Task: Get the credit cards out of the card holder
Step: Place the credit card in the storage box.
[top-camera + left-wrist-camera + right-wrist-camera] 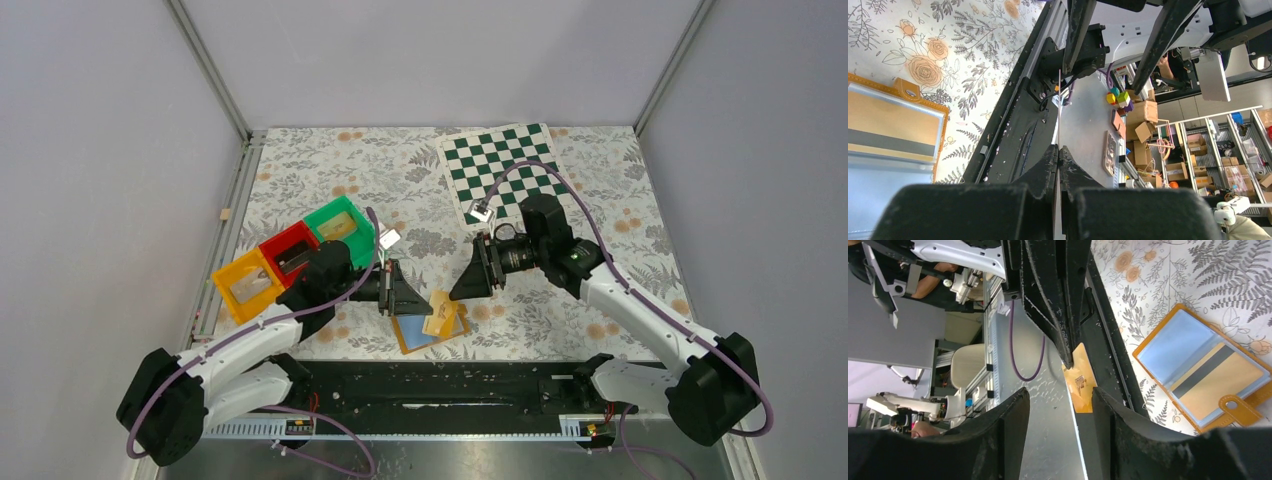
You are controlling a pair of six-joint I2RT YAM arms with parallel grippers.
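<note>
L end effector (1058, 152) is clenched on the thin edge of an orange-tan credit card (1080, 385), holding it over the holder's right side. R end effector (1059, 395) is released, jaws spread either side of that card; can't tell if touching. Small orange-tan folding card holder (415, 330), pale-blue inside, lies open flat on the floral tabletop (400, 180) near the front edge, btwn both end effectors. 2nd tan card w/ dark stripe (1218, 382) sits in its sleeve.
</note>
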